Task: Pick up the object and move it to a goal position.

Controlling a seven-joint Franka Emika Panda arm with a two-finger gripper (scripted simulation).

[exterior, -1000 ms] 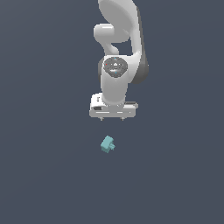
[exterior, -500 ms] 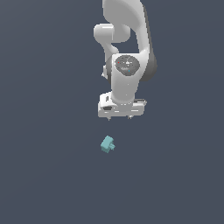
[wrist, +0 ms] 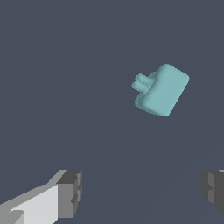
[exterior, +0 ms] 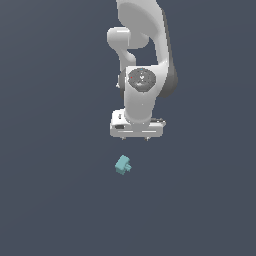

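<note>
object (exterior: pixel 123 165) — beneath the gripper (exterior: pixel 136 138)

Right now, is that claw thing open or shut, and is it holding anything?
End effector: open, holding nothing; the teal block lies apart from its fingers.

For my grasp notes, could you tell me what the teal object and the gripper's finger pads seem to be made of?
Teal object: looks like matte plastic, uniformly coloured with soft rounded edges, though a render leaves this open. Finger pads: dark grey and ridged, suggesting rubber, on glossy white fingers of the gripper.

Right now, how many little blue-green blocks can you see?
1. The teal block lies alone on the dark floor, just below the open gripper in the exterior view, untouched. No others show in either view.
</note>
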